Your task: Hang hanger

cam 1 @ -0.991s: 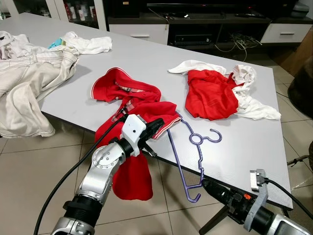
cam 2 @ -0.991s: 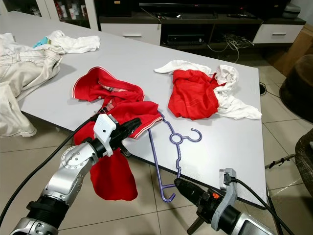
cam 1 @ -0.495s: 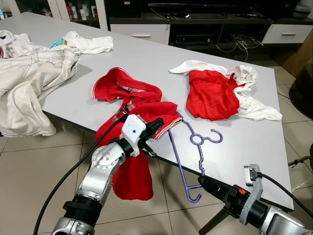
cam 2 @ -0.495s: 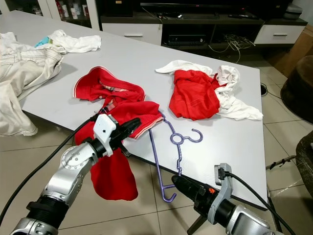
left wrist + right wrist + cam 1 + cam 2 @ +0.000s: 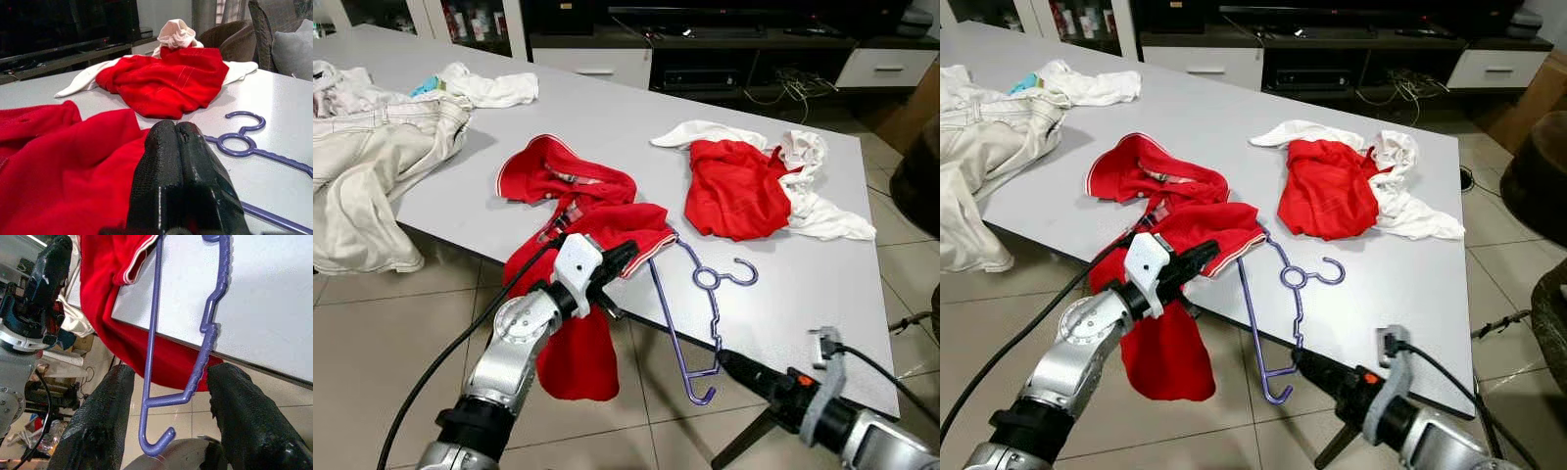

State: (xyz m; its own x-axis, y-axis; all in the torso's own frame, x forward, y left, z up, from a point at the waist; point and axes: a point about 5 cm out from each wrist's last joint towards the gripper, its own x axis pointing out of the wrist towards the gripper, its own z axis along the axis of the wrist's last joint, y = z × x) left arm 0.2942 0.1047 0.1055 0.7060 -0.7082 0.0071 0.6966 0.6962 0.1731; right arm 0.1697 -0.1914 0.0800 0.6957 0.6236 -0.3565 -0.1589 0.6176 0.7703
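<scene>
- Right hand [image 5: 168, 431]: fingers spread apart, one on each side of the lower end of the hanger, not touching it; positioned below and just off the near edge of the surface.
- Left hand [image 5: 178, 161]: fingers pressed together, holding nothing; tips rest over the red garment at the near edge of the surface.
- Purple hanger [image 5: 700, 313]: lies flat on the surface [image 5: 607, 127] with its hook [image 5: 744, 271] pointing toward the far right; one shoulder end overhangs the near edge and ends in a small curl between the right hand's fingers [image 5: 102, 416]; the opposite arm runs up under the hem of the red garment.
- Red garment [image 5: 578, 255]: heaped near the front edge, with one part hanging down over the edge toward the floor, just beside the left hand.
- Second red garment [image 5: 736, 191]: lies farther back to the right, tangled with white clothes [image 5: 813, 186], well apart from the hanger hook.
- Beige trousers [image 5: 372, 166]: spread over the far left of the surface, partly draped over its edge.
- White cloth [image 5: 489, 88]: at the far left corner.
- Floor [image 5: 372, 333]: beige tiles.
</scene>
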